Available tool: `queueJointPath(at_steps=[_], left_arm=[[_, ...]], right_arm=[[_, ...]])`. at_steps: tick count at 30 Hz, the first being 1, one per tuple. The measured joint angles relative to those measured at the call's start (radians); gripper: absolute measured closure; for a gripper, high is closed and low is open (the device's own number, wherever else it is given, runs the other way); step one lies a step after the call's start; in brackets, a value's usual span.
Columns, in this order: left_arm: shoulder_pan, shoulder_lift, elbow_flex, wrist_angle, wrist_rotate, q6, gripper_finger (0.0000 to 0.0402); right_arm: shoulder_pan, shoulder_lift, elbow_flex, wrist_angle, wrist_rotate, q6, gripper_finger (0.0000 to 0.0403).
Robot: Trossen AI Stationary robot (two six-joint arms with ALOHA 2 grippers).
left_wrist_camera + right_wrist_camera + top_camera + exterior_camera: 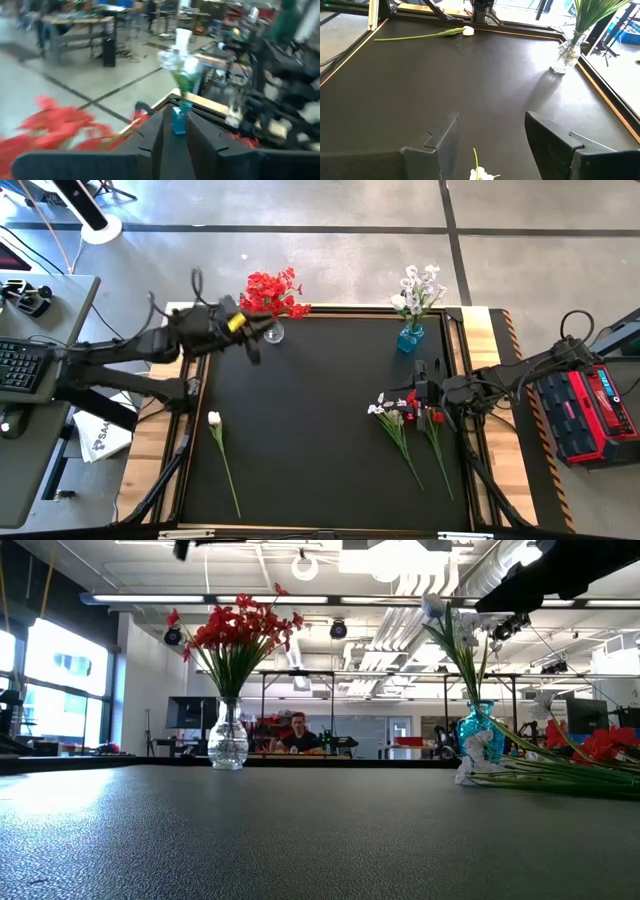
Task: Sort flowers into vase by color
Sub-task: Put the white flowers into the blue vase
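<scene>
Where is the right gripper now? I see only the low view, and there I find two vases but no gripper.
Observer: The right gripper hangs open above a loose white spray near the mat's right side.
Operator: Do other flowers lie elsewhere?
Observer: Yes, a single white flower lies near the mat's left edge.
Operator: And the left gripper?
Observer: The left gripper is beside the clear vase with the red flowers, and it holds nothing.

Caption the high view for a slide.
Left gripper beside the red flowers' clear vase; right gripper open above loose flowers.
</scene>
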Motion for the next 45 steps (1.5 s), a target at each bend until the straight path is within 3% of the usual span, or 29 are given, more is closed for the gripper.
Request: queueJointPath(at_steps=[3, 10, 19, 28, 33, 39, 45], left_arm=[[-0.124, 0.055, 0.0, 0.044, -0.069, 0.065, 0.0358], [-0.345, 0.209, 0.0, 0.043, -0.203, 0.053, 0.0391], [-0.502, 0.471, 0.0, 0.044, -0.248, -0.185, 0.0401], [-0.529, 0.737, -0.001, 0.078, -0.286, -0.447, 0.0401], [-0.506, 0.861, -0.001, 0.216, -0.336, -0.523, 0.0401], [-0.47, 0.969, -0.001, 0.44, -0.343, -0.515, 0.0401], [-0.442, 1.027, -0.001, 0.561, -0.342, -0.514, 0.0401]], right_arm=[[0.0, 0.0, 0.0, -0.001, -0.026, 0.011, 0.0206], [0.0, 0.0, 0.0, -0.039, -0.234, 0.095, 0.0206], [0.0, 0.0, 0.0, -0.196, -0.233, 0.265, 0.0205], [0.0, 0.063, 0.0, -0.422, -0.366, 0.559, 0.0152], [0.0, 0.205, 0.0, -0.383, -0.358, 0.649, 0.0123], [0.001, 0.383, 0.0, -0.367, -0.335, 0.809, 0.0125], [0.024, 0.517, 0.0, -0.214, -0.361, 0.827, 0.0136]])
